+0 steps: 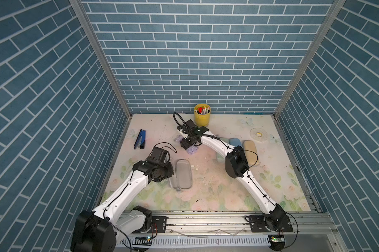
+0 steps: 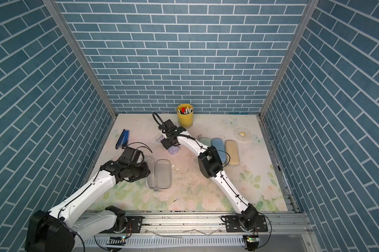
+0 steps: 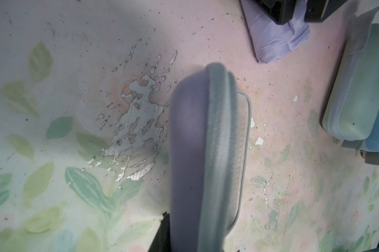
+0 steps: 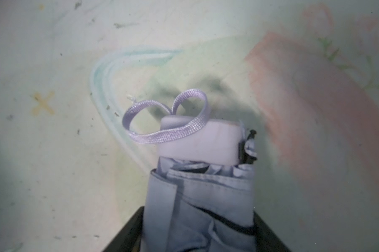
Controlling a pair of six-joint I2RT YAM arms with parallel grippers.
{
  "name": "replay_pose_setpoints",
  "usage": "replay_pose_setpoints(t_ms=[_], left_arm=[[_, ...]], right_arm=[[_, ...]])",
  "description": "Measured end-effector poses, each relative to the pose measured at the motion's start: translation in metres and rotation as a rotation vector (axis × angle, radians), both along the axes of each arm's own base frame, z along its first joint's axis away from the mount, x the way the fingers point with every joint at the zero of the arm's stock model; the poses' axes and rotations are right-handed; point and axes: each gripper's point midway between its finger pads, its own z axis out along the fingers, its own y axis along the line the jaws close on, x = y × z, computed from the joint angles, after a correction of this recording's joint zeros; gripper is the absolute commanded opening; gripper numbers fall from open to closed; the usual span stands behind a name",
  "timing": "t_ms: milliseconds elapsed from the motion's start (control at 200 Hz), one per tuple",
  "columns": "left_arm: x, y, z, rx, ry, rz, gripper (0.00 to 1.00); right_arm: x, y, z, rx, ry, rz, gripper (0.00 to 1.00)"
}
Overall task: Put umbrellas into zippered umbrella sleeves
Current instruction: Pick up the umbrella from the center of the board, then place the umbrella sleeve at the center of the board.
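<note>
Lilac sleeve (image 1: 184,173), 8 o'clock of table centre: oblong hard shell, unzipped, grey-white lining facing up, its lilac outer half raised on edge and pinched by the left gripper (image 3: 184,235), jaws nearly together. Lilac umbrella (image 1: 193,150), 11 o'clock: short fabric roll, flat lilac handle, looped wrist strap (image 4: 162,135); right gripper (image 4: 198,235) clamps its roll, jaws about half apart. At 2 o'clock, closed side by side: mint sleeve (image 2: 204,141), light blue sleeve (image 2: 218,146), tan sleeve (image 2: 232,152).
</note>
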Motion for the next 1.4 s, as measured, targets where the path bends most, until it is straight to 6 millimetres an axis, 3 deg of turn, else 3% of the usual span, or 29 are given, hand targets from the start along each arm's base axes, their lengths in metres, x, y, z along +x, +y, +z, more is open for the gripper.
replay_pose_setpoints(t_ms=[135,275,345,460,555,615,710,855,960,1120,1240,1400], left_arm=[[0.003,-0.006,-0.013,-0.039,0.005,0.017,0.21],[0.005,-0.021,-0.032,-0.075,0.021,0.034,0.21],[0.011,-0.032,-0.036,-0.095,0.013,0.042,0.21],[0.023,-0.050,-0.037,-0.130,-0.024,0.066,0.21],[0.031,-0.064,-0.037,-0.153,-0.051,0.082,0.21],[0.034,-0.072,-0.037,-0.164,-0.068,0.090,0.21],[0.040,-0.085,-0.034,-0.196,-0.107,0.101,0.21],[0.050,-0.100,-0.038,-0.262,-0.149,0.127,0.21],[0.054,-0.105,-0.047,-0.284,-0.145,0.138,0.23],[0.054,-0.115,-0.052,-0.348,-0.144,0.116,0.53],[0.050,-0.114,-0.055,-0.386,-0.100,0.085,0.54],[0.040,-0.092,-0.063,-0.389,-0.046,0.076,0.52]], right_arm=[[-0.003,-0.011,0.005,-0.002,0.023,-0.050,0.42],[-0.024,-0.062,0.015,-0.007,0.124,-0.179,0.32],[-0.038,-0.091,0.035,0.026,0.162,-0.266,0.31],[-0.055,-0.124,0.092,0.187,0.156,-0.419,0.30],[-0.081,-0.125,0.133,0.329,0.175,-0.461,0.29],[-0.099,-0.115,0.144,0.384,0.207,-0.455,0.28],[-0.129,-0.101,0.133,0.390,0.281,-0.441,0.26],[-0.166,-0.100,0.091,0.312,0.409,-0.453,0.23],[-0.166,-0.109,0.072,0.272,0.450,-0.497,0.20],[-0.163,-0.122,0.058,0.231,0.465,-0.531,0.15],[-0.162,-0.131,0.050,0.195,0.464,-0.534,0.13],[-0.166,-0.140,0.041,0.133,0.454,-0.509,0.12]])
